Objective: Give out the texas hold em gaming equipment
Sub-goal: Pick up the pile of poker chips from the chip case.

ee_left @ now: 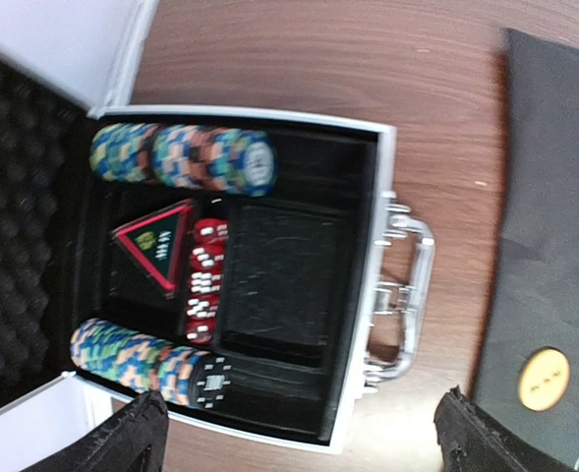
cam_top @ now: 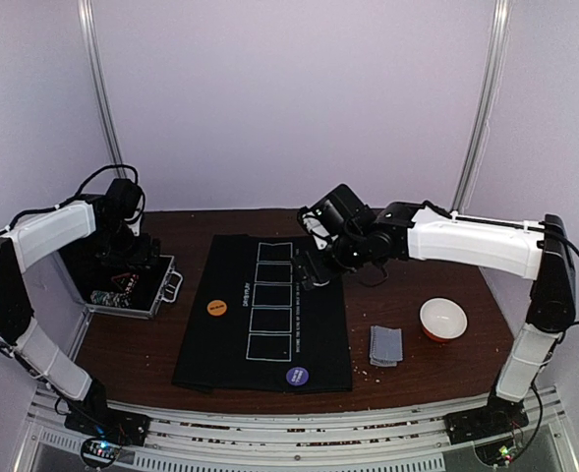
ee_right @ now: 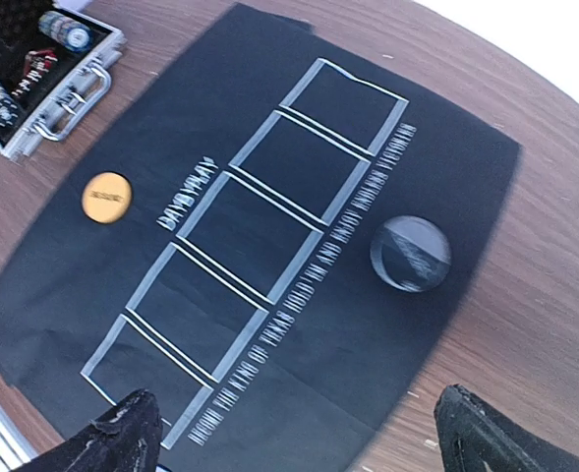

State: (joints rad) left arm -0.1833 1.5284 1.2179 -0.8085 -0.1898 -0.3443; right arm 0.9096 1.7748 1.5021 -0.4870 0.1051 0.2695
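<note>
The left pincer (cam_top: 124, 261) hangs over the open case (ee_left: 382, 197) at the table's (cam_top: 466, 369) left side, fingers (ee_left: 122, 442) spread wide with nothing between them. The chips (ee_left: 181, 157) lie below it in two rows along the case's opposite walls, one row nearer the fingers than the other, none touched. Red dice (ee_left: 202, 280) and a red-edged triangle (ee_left: 156, 246) sit between the rows.

The right pincer (cam_top: 311, 267) reaches over the far end of the black mat (cam_top: 220, 354), also spread wide and holding nothing. A silver disc (ee_right: 410, 253) lies on the mat ahead of its fingers (ee_right: 112, 438), just right of the row of card outlines, apart from both tips.

An orange disc (cam_top: 216, 307) rests on the mat's left part, a purple disc (cam_top: 297, 376) near its near edge. The cards (cam_top: 385, 344) sit in a small stack on bare wood right of the mat, beside the bowl (cam_top: 443, 320), well away from both pincers.

The top view hides the silver disc under the right arm; only the right wrist view shows it. That wrist view leaves out the purple disc, cards and bowl. The left wrist view shows the chip rows, dice and case handle (ee_left: 407, 295) most clearly; from above the case contents are too small to tell apart
</note>
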